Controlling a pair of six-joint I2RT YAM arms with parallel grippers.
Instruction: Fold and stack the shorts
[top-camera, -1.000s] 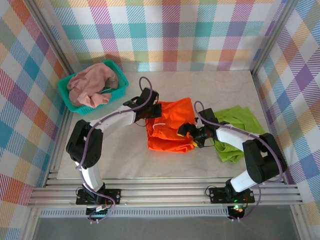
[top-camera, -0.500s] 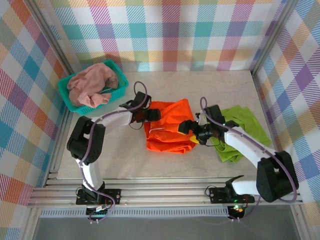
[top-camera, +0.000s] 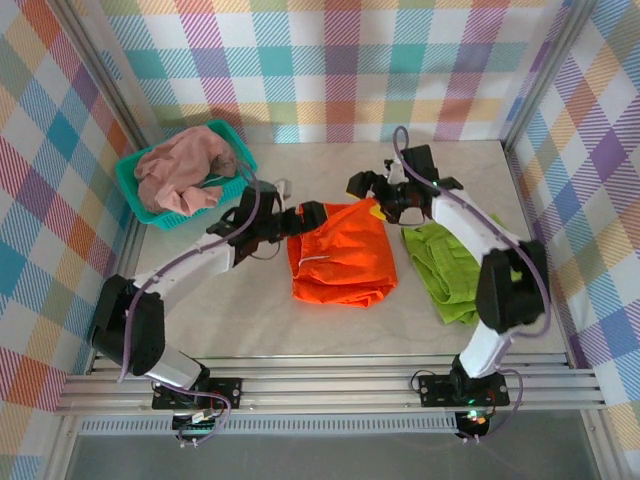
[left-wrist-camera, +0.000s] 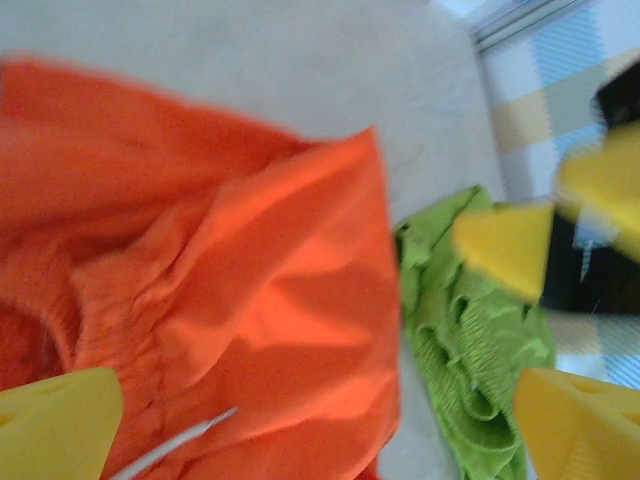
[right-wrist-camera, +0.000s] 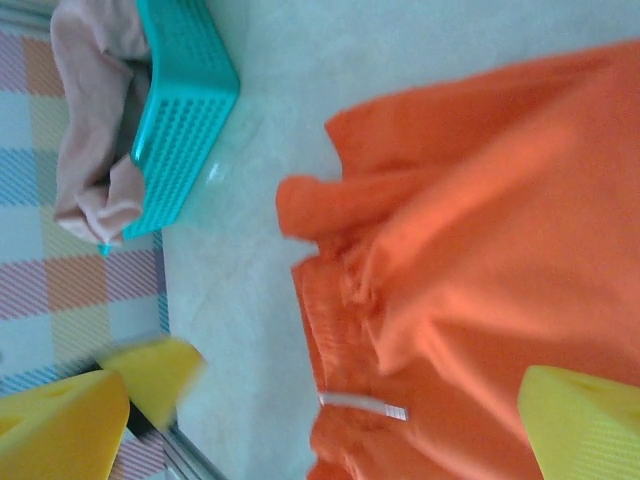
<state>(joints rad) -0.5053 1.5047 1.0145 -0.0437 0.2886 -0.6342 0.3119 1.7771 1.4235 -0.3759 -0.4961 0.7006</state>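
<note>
On the pale tabletop (top-camera: 250, 320) we found the orange shorts (top-camera: 340, 262) lying centrally, the lime green shorts (top-camera: 445, 270) just beside them, the pink shorts (top-camera: 175, 165) in the teal basket (top-camera: 135, 195), and the left gripper (top-camera: 312, 215) and right gripper (top-camera: 357, 185) both spread wide, empty.

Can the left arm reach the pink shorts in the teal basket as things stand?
Probably yes: the dusty pink cloth shorts lie in the open teal plastic mesh basket, nothing blocking the left gripper.

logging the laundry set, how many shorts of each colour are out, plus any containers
orange shorts: 1
lime green shorts: 1
pink shorts: 1, heaped in the basket
teal basket: 1
total: 4 things, 3 of them shorts
</note>
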